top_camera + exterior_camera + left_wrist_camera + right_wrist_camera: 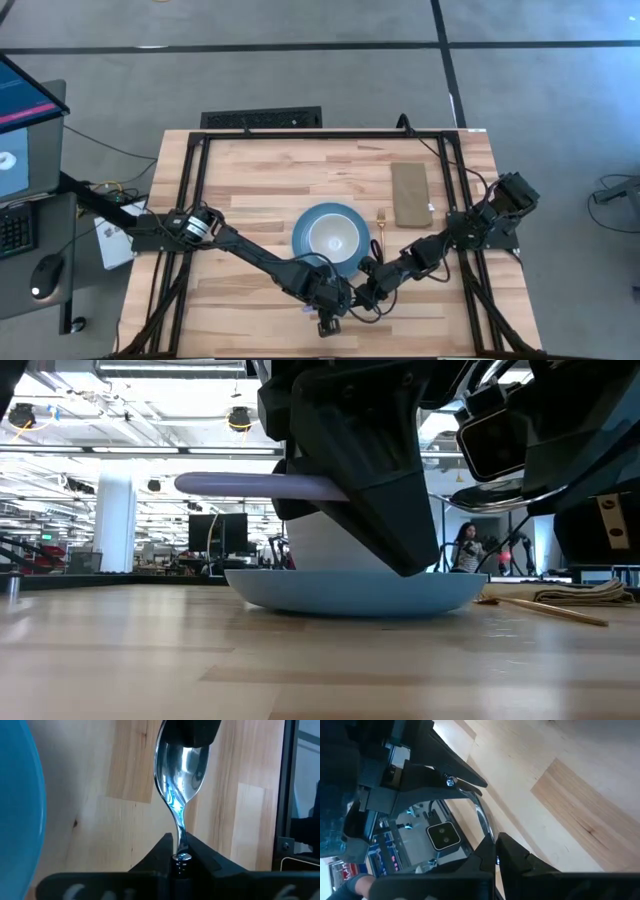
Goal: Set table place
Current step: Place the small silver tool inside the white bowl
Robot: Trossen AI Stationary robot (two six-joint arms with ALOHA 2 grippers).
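Note:
A shiny metal spoon hangs in the air between my two grippers, above the near middle of the wooden table. My left gripper is shut on its handle and my right gripper is shut on its bowl. The grippers face each other just near of the blue plate, which carries a white bowl. In the low view the spoon's handle sticks out level toward the table's left. My left gripper pinches the spoon's handle just behind the neck between its two fingers. The fingers lie along the spoon. The spoon is lifted clear of the table and about level. My right gripper pinches the tip of the spoon's bowl between its two fingers, coming from the table's right side toward the left gripper. In its own wrist view the bowl's edge runs in between the fingers.
A gold fork lies just right of the plate. Beyond it an olive-brown pad lies near the far right corner. A black frame edges the table. The left half of the tabletop is bare wood. People and machines show in the room behind.

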